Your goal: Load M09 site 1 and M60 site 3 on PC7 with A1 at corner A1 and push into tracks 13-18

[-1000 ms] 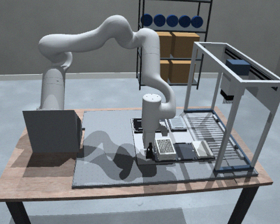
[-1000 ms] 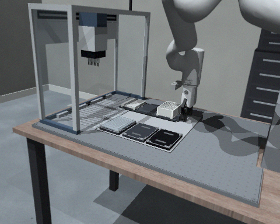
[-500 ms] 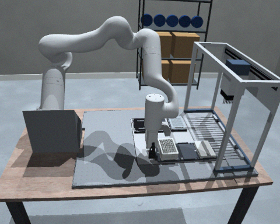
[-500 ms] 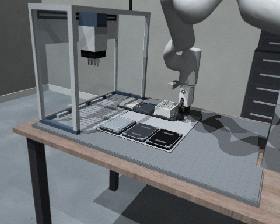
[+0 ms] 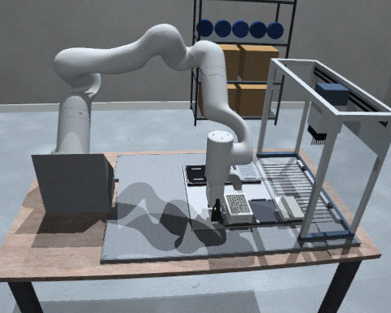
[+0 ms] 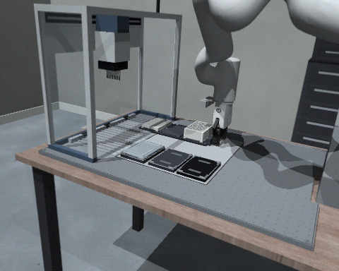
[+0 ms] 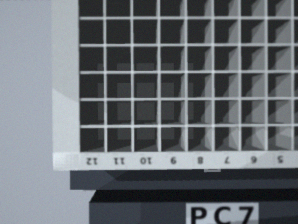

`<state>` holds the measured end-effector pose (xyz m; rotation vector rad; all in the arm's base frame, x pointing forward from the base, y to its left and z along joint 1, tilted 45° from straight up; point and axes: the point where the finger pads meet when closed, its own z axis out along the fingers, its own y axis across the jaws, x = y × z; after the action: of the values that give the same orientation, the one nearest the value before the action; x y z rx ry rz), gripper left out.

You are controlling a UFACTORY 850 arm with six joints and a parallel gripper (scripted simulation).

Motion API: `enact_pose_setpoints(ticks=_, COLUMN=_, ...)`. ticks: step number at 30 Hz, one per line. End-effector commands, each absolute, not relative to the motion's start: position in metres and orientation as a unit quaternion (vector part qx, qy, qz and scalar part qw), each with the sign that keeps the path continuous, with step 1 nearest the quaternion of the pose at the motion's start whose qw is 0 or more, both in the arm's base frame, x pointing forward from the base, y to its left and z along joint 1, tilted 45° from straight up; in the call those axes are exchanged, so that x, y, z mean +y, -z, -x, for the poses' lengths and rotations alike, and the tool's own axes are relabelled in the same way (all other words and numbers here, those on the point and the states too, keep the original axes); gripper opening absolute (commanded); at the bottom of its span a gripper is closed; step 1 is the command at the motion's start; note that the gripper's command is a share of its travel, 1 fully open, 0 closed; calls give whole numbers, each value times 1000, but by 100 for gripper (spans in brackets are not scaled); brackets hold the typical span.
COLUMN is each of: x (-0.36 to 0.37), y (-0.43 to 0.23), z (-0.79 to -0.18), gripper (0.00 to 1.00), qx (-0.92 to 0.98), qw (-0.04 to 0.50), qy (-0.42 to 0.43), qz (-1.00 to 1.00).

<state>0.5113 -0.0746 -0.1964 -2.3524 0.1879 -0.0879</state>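
The carrier PC7 [image 5: 257, 212] lies on the apron with its far end at the rails [image 5: 298, 183]. The deep-well block M09 [image 5: 238, 208] sits on site 1 next to the handle and also shows in the exterior view [image 6: 198, 131]. M60 [image 5: 292, 206] sits on site 3, and site 2 [image 5: 265, 210] between them is bare. M06 [image 6: 142, 149] lies in nest S3. My gripper [image 5: 216, 213] is open, low at the carrier's handle end, and also shows in the exterior view [image 6: 216, 135]. The wrist view shows M09's wells [image 7: 185, 75] and the PC7 label [image 7: 222, 214]; the fingers are out of that view.
Nests S1 [image 6: 198, 167] and S2 [image 6: 170, 159] are empty beside the apron. The instrument's white frame [image 5: 333, 122] stands over the rails with a pipetting head [image 5: 327, 118] above. A grey box [image 5: 72, 183] stands at the table's left.
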Motion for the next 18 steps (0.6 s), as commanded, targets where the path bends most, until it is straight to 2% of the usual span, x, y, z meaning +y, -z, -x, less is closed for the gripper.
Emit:
enact_pose_setpoints(ticks=1, x=-76, y=196, z=-516, gripper=82, qx=74, qw=380, qy=35, qz=921)
enact_pose_setpoints(ticks=18, x=-79, y=196, z=-531, gripper=82, qx=74, qw=380, qy=35, qz=921)
